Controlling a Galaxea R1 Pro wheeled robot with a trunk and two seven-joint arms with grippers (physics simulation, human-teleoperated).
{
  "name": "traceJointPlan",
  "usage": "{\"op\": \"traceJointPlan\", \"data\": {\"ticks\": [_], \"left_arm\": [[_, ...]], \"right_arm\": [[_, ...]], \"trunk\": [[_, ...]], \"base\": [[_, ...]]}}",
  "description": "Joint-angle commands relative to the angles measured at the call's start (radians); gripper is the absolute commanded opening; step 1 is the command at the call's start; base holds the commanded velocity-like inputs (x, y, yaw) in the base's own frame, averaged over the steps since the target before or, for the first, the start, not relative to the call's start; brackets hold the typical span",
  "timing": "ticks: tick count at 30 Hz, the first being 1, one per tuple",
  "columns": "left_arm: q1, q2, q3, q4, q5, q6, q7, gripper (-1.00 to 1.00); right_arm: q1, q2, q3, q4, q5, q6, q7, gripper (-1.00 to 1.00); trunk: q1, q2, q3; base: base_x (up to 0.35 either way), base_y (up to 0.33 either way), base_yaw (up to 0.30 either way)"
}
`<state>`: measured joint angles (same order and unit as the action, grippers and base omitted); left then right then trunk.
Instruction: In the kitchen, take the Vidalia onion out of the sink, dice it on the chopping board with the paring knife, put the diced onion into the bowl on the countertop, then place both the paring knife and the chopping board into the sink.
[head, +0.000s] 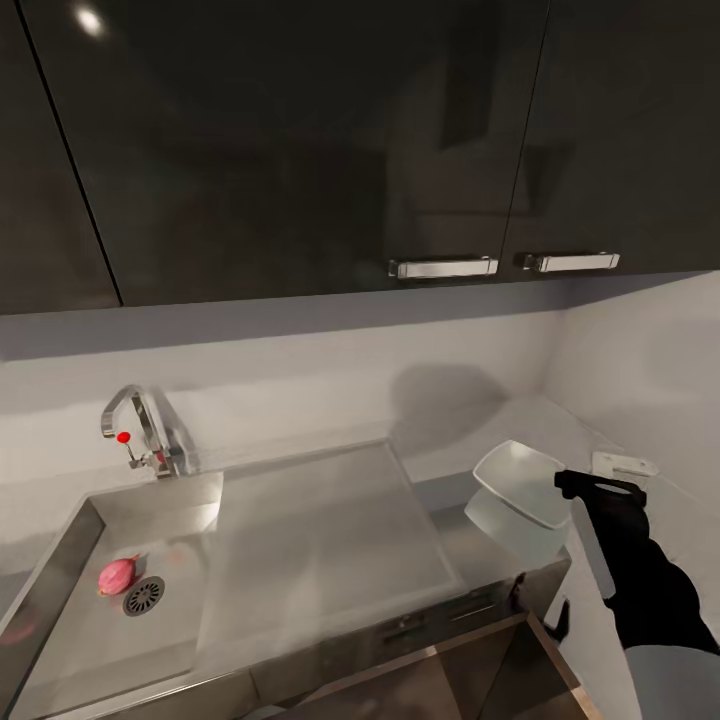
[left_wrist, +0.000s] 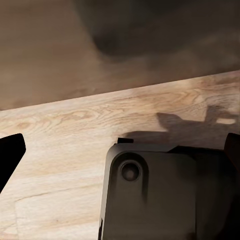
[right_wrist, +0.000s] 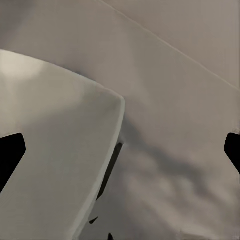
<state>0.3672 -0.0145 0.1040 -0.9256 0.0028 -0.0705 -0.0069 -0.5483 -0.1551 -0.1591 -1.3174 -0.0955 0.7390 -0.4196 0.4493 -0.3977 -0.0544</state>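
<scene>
The Vidalia onion (head: 117, 574), a small pinkish-red ball, lies in the steel sink (head: 70, 640) beside the round drain (head: 143, 596). The chrome tap (head: 140, 415) with its red knob (head: 124, 437) stands behind the basin. The white bowl (head: 520, 478) (right_wrist: 55, 150) sits on the light grey countertop (head: 447, 500) at the right. My right gripper (head: 598, 487) (right_wrist: 122, 150) hovers open just right of the bowl, over its rim. My left gripper (left_wrist: 122, 150) is open over a wooden floor (left_wrist: 65, 130). The chopping board and the paring knife are out of view.
A steel drainboard (head: 320, 540) spreads between the sink and the bowl. Dark upper cabinets with chrome handles (head: 443, 267) hang overhead. A white piece is part of my right gripper. A dark part of my own body (left_wrist: 165, 195) lies under the left gripper.
</scene>
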Motion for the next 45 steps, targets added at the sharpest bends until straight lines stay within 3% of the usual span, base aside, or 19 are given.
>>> {"op": "traceJointPlan", "data": {"ticks": [1, 12, 17, 22, 35, 42, 45], "left_arm": [[0.0, -0.001, 0.002, -0.001, 0.0, -0.002, -0.001, 1.0], [0.0, -0.001, 0.002, -0.001, 0.0, -0.002, -0.001, 1.0], [-0.001, -0.001, 0.002, -0.001, 0.0, -0.002, 0.0, 1.0], [0.0, -0.001, 0.002, 0.0, 0.0, -0.002, -0.001, 1.0], [0.0, -0.001, 0.002, 0.0, 0.001, -0.002, -0.001, 1.0], [0.0, -0.001, 0.002, 0.0, 0.001, -0.002, -0.001, 1.0], [0.0, -0.001, 0.002, 0.001, 0.001, -0.002, -0.001, 1.0]], "right_arm": [[-0.001, -0.001, 0.001, 0.009, -0.01, -0.004, -0.008, 1.0], [-0.001, 0.0, 0.001, 0.063, -0.018, -0.037, -0.008, 1.0], [-0.001, -0.002, 0.001, 0.079, -0.088, -0.036, -0.009, 1.0], [-0.001, -0.001, 0.001, 0.085, -0.113, -0.036, -0.008, 1.0], [-0.001, -0.001, 0.001, 0.109, -0.121, -0.036, -0.008, 1.0], [-0.001, -0.005, -0.009, 0.12, -0.2, -0.037, -0.007, 1.0], [-0.001, -0.006, -0.011, 0.12, -0.213, -0.037, -0.007, 1.0]], "trunk": [[0.001, -0.002, -0.002], [0.001, -0.002, -0.002], [0.001, -0.002, -0.002], [0.001, -0.002, -0.002], [0.001, -0.002, -0.002], [0.001, -0.002, -0.002], [0.001, -0.002, -0.002]], "base": [[0.0, 0.0, 0.0], [0.0, 0.0, 0.0], [0.0, 0.0, 0.0], [0.0, 0.0, 0.0], [0.0, 0.0, 0.0], [0.0, 0.0, 0.0], [0.0, 0.0, 0.0]]}}
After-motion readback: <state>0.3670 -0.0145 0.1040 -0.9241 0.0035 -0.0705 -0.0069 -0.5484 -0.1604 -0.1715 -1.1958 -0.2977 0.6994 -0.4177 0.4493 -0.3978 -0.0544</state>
